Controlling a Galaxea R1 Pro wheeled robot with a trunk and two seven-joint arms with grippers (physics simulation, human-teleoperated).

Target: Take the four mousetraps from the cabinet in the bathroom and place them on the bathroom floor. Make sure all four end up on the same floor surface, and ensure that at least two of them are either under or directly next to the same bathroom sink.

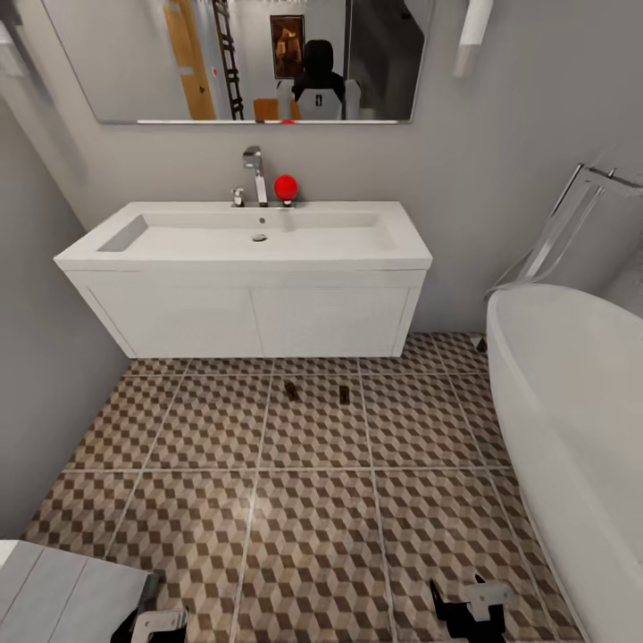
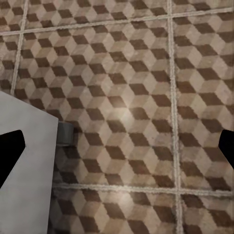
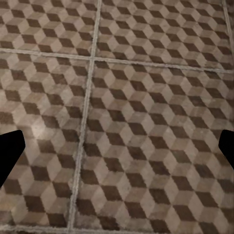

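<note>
Two mousetraps (image 1: pixel 292 390) (image 1: pixel 344 394) lie flat on the bathroom floor (image 1: pixel 313 536) just in front of the sink (image 1: pixel 254 237), well ahead of both grippers, their long axes pointing toward the sink cabinet. The head view alone shows them. Left gripper (image 2: pixel 117 146) and right gripper (image 3: pixel 117 148) hang over bare tiles, fingers spread wide, holding nothing. A white bathtub (image 1: pixel 580 402) stands to the right.
</note>
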